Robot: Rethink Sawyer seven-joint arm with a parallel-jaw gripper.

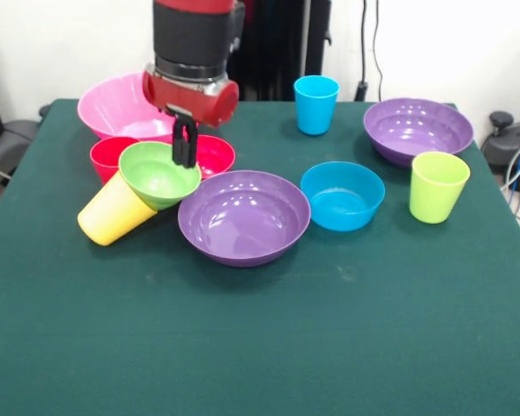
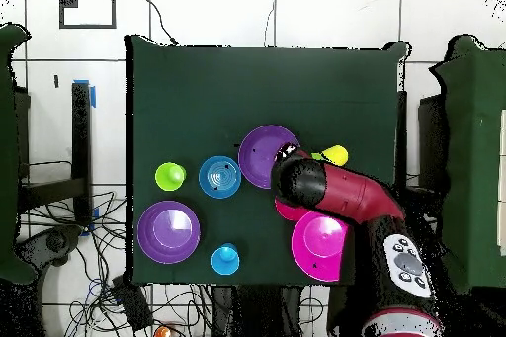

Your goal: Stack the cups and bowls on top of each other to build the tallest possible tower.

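Observation:
My gripper (image 1: 185, 152) hangs over the left part of the table, its black fingers pinched together on the far rim of the small green bowl (image 1: 154, 178). The bowl is tilted and leans on the yellow cup (image 1: 111, 215), which lies on its side. The red cup (image 1: 109, 158) and the small red bowl (image 1: 215, 156) sit right behind them. The pink bowl (image 1: 113, 106) stands further back. In the overhead view the arm (image 2: 326, 190) hides the gripper; the yellow cup (image 2: 337, 154) and bits of the green and red bowls peek out.
A purple bowl (image 1: 243, 218) sits just right of the green bowl, then the blue bowl (image 1: 342, 196) and the lime green cup (image 1: 438, 186). The blue cup (image 1: 316, 104) and the second purple bowl (image 1: 418, 130) stand at the back right on the green table (image 1: 260, 347).

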